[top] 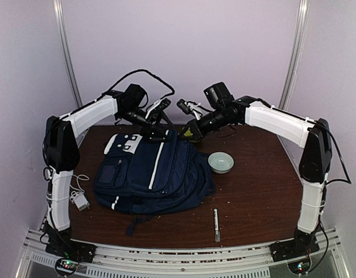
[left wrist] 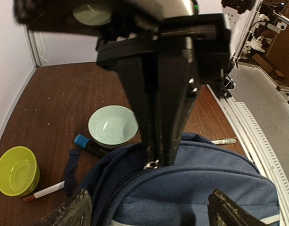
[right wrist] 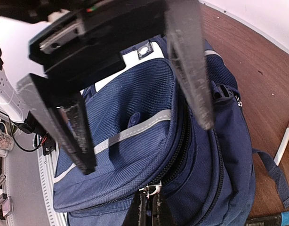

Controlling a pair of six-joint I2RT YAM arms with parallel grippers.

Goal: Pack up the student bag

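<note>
Two-arm zip opening on large navy-blue fabric student bag [top: 152,174] with white stripe trim, lying flat left of centre on brown tabletop [top: 253,202]. At bag's far top edge, right gripper [right wrist: 148,209] pressed together on small metal zip pull [right wrist: 151,190]; left gripper [left wrist: 151,211] spread wide, straddling same edge, holding nothing. Judged best: close left fingers [left wrist: 76,214] on fabric beside zip track as brace, then draw pull along teeth, low and in line, without lifting whole bag.
</note>
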